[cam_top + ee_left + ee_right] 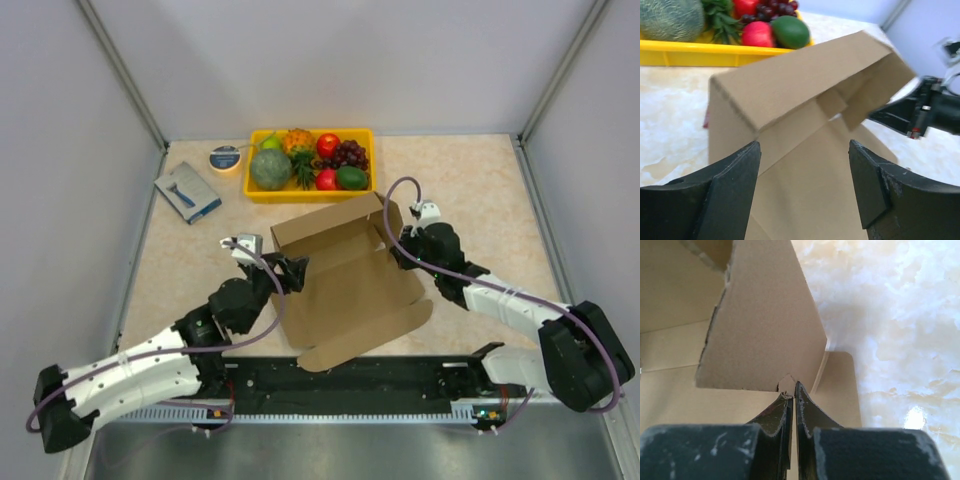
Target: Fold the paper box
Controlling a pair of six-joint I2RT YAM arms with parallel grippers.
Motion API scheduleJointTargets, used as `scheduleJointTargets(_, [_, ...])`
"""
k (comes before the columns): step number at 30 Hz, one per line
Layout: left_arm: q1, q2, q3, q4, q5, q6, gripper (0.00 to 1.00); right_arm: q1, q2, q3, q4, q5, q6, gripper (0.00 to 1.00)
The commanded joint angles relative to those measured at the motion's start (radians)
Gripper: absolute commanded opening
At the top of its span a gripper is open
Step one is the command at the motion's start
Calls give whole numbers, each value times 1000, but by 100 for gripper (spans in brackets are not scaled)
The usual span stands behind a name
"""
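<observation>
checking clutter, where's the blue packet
Top view: the packet lies far left, beside a small round roll and left of the yellow tray.

Overhead view: soft, even light is falling from above on the pale bench (470, 190), the paper box (345, 285) is casting only a faint, diffuse shadow, and the white walls (350, 60) are reading bright without burning out. Left wrist view: the box is showing blurred but evenly lit, whereas the dark left fingers (735, 185) at the lower edge are staying sharp and the fruit (760, 35) at the top is going slightly soft. Right wrist view: the marbled bench is washing out toward the right with a bright glare spot low down, and the close black right fingers (772, 417) are appearing blurred and underexposed.
</observation>
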Motion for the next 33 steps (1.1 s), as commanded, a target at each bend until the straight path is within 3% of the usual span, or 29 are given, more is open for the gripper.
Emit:
scheduleJointTargets(1, [15, -57, 183, -260, 195, -36, 78, 12, 6, -10, 101, 4, -21, 0])
scheduleJointTargets(4, [47, 70, 407, -424, 272, -10, 78, 12, 5, -22, 121, -4, -18, 0])
scheduleJointTargets(7, [95, 141, 521, -414, 393, -6, 79, 12, 15, -11, 112, 0, -21, 0])
scheduleJointTargets(10, [203, 207, 617, -398, 575, -10, 83, 12, 29, 4, 101, -10, -33, 0])
scheduleJointTargets(12, [335, 340, 680, -413, 820, -19, 88, 14, 23, -2, 110, -15, -38, 0])
scheduleJointTargets(15, [397, 579, 852, -502, 1011, 95, 87, 12, 12, -5, 116, -22, -41, 0])
scheduleJointTargets(16, [397, 636, 947, -537, 1031, 217, 87, 12, 12, -7, 129, -29, -42, 0])
scheduleJointTargets(19, [399, 814, 1074, -610, 1003, 374, 92, 12, 22, -5, 156, -65, -51, 0])
scheduleJointTargets(22, [400, 921, 1115, -581, 929, 492, 95, 14, 37, -2, 178, -111, -59, 0])
scheduleJointTargets(24, [399, 1015, 1184, -690, 935, 540, 95, 15, 38, -2, 193, -131, -65, 0])
scheduleJointTargets(27, [403, 1073, 1230, -708, 1004, 570, 96, 14, 45, -11, 230, -162, -70, 0])
scheduleJointTargets(33, [423, 1047, 1094, -558, 1045, 481, 95, 15, 126, -17, 375, -346, -61, 0])
